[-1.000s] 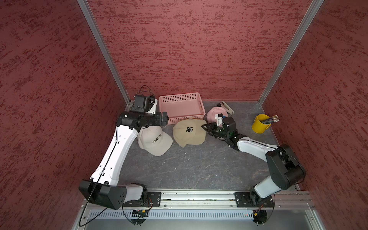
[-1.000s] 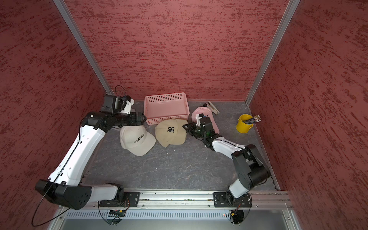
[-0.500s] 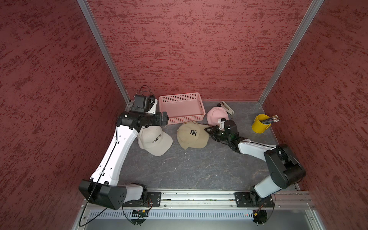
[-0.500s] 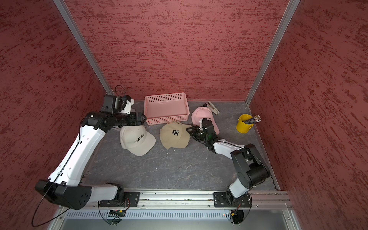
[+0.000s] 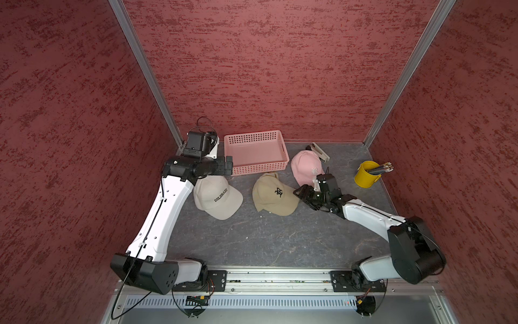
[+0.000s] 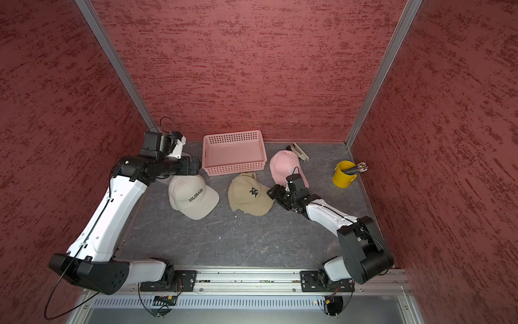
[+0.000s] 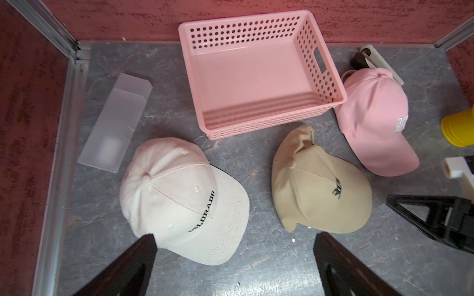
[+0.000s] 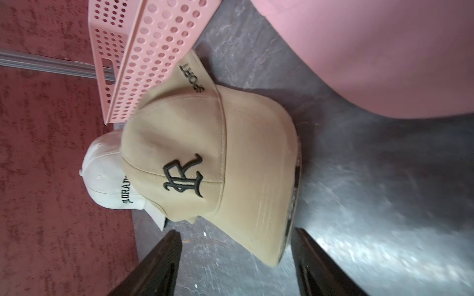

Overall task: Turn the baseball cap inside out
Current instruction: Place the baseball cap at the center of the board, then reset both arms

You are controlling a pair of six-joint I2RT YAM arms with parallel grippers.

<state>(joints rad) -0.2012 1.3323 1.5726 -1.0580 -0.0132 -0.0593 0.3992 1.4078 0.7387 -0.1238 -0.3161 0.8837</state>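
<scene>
Three baseball caps lie crown up on the grey table. The tan cap with a black monogram is in the middle. My right gripper stands open at its brim; the brim tip lies between the spread fingers, which hold nothing. A cream "COLORADO" cap lies to its left and a pink cap behind on the right. My left gripper hangs wide open above the cream cap's back, holding nothing.
A pink perforated basket stands at the back, touching the tan cap's strap. A yellow cup of pencils is at the right wall, a stapler behind the pink cap. A frosted plastic box lies in the back-left corner.
My right gripper has opened and let go of the tan cap's brim. The cap has slid a little right and nearer. The left arm has moved slightly.
</scene>
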